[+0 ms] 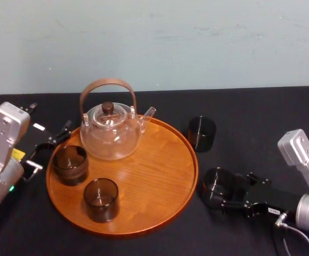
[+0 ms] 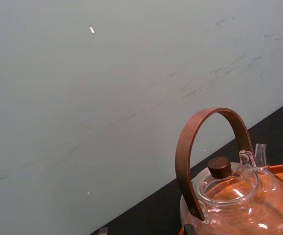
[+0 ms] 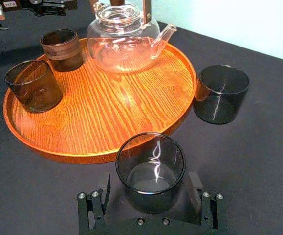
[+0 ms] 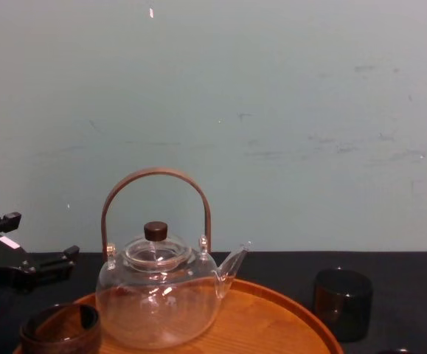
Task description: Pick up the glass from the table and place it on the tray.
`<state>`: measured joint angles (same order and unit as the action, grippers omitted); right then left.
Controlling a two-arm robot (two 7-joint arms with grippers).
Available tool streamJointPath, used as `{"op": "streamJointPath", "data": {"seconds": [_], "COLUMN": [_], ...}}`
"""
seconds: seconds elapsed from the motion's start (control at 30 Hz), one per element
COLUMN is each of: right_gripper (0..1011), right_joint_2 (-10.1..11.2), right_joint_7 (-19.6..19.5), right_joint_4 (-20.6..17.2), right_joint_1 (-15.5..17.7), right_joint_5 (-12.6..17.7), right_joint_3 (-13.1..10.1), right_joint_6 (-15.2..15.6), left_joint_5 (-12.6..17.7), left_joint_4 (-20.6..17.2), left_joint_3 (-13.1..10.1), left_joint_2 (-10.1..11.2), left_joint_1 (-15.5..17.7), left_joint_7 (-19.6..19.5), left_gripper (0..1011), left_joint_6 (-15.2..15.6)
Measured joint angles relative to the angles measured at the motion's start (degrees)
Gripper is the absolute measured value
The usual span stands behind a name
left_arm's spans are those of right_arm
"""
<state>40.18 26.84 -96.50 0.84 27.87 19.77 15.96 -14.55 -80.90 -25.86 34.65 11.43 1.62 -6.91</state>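
Right pincer lies low, straddling the glass beside the tray.

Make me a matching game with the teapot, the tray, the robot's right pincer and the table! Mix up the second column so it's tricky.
Things:
1. teapot
2. tray
3. right pincer
4. table

Clues:
a. covered in black cloth
b. at a dark glass standing beside the tray
c. clear, with a brown arched handle
d. round, orange-brown wood

Pairs: 1-c, 2-d, 3-b, 4-a
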Motion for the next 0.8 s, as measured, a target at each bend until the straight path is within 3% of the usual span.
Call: {"op": "streamJointPath", "data": {"seconds": [0.8], "right_gripper": [1002], "right_joint_2": [-1.78], "right_joint_7": [-0.8], "right_joint_4": [3.06], "right_joint_1": [-4.26], "right_joint_5": [0.18], "right_joint_3": [2.58], "right_joint_6": [2.0], "left_joint_5": [0.0], "left_joint_4": [0.0], "left_joint_3": [0.0], "left_joint_2": [0.0], "left_joint_1": [0.0], "left_joint_7": [0.0], "left_gripper": [1001], "left_joint_6": [0.0]}}
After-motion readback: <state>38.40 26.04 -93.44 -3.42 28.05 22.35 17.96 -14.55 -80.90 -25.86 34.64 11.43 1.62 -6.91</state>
